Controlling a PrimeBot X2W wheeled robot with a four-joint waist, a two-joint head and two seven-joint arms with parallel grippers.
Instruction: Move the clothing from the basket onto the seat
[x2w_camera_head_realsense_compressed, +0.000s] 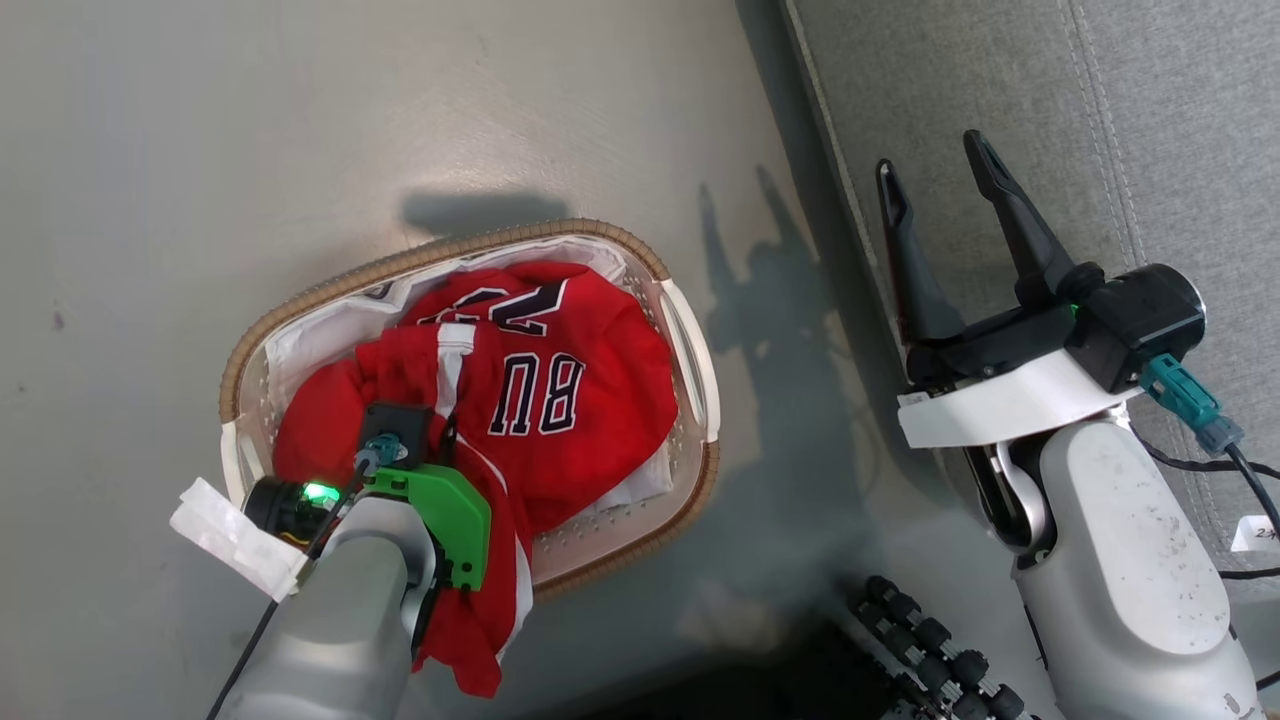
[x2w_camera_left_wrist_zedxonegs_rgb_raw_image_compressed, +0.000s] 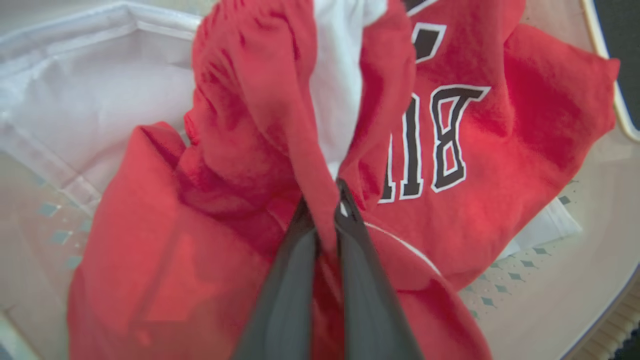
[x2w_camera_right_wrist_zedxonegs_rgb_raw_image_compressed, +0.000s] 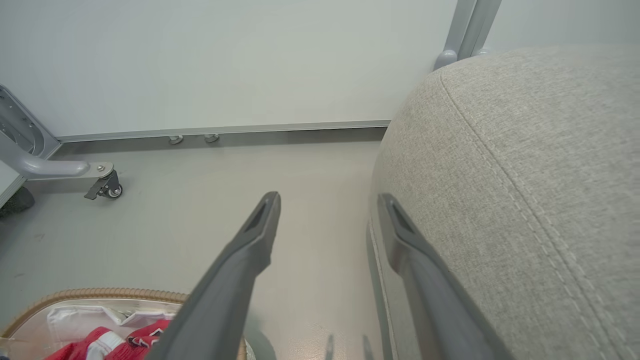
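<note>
Down in the basket (x2w_camera_head_realsense_compressed: 330, 290), the red clothing (x2w_camera_head_realsense_compressed: 540, 450) lies in a heap on the white lining (x2w_camera_head_realsense_compressed: 320, 345). The left gripper (x2w_camera_left_wrist_zedxonegs_rgb_raw_image_compressed: 324, 210) has its two dark fingers pressed together on a fold of the red piece (x2w_camera_left_wrist_zedxonegs_rgb_raw_image_compressed: 270, 75) with the white stripe, pinching it. The jersey (x2w_camera_head_realsense_compressed: 590, 390) with black letters lies just beside that fold. Some red cloth hangs over the basket's near edge. The basket sits on the grey floor (x2w_camera_head_realsense_compressed: 200, 150), near the grey seat (x2w_camera_head_realsense_compressed: 1150, 130). The right gripper (x2w_camera_head_realsense_compressed: 930, 160) is by the seat's edge, its fingers spread wide apart.
</note>
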